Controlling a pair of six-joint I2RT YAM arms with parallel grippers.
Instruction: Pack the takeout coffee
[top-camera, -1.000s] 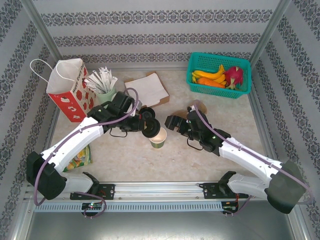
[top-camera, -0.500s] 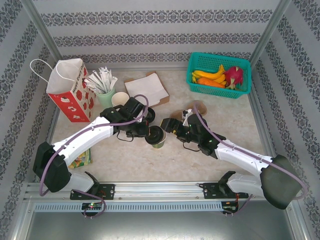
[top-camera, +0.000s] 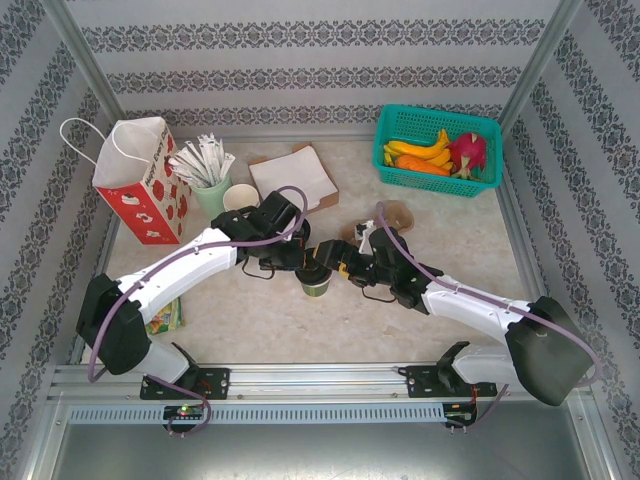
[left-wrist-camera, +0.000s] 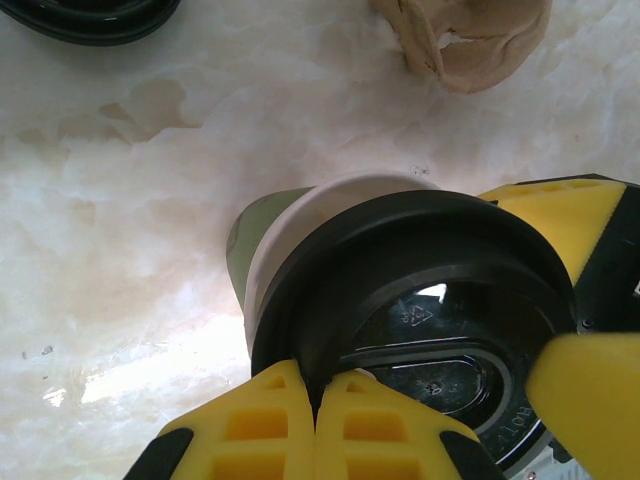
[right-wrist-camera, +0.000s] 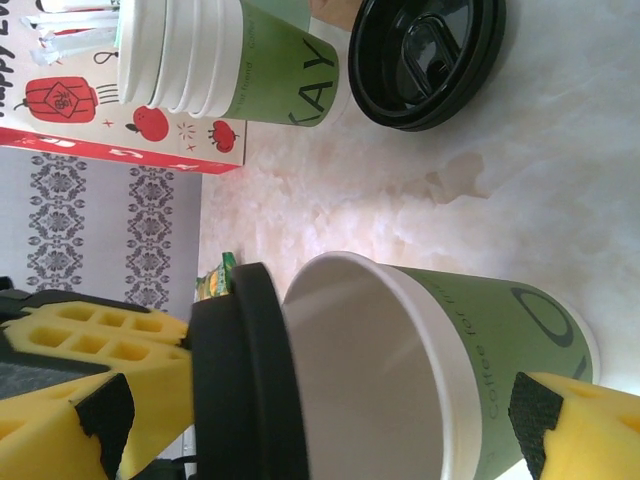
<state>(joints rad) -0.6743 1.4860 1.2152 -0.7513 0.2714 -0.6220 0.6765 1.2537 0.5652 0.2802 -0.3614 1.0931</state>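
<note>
The cup (top-camera: 316, 285) stands upright about mid-counter (top-camera: 250, 320), a little nearer the near edge than the far one. Its mouth is open and it looks empty inside. The lid (left-wrist-camera: 430, 300) hangs tilted over the rim: it covers much of the mouth but sits off to one side and is not pressed on.

The left gripper (left-wrist-camera: 317, 400) has its 2 pads pressed together on the lid's edge, pinching it. The right gripper (right-wrist-camera: 320, 430) is spread wide and straddles the cup. Neither pad touches it and both are at about lid height, so the cup is bracketed rather than squeezed.

Behind, toward the far-left corner, are a stack of lidless cups (right-wrist-camera: 230, 60), spare lids (right-wrist-camera: 430, 50) and the red bag (top-camera: 140, 185), upright with its mouth open.

I judge the task to be at an early-middle stage. A cup is set out and a lid has been brought to it, but capping is unfinished. The lid has to be squared over the rim and pushed down all round, and then the capped cup carried to the bag and lowered in.
</note>
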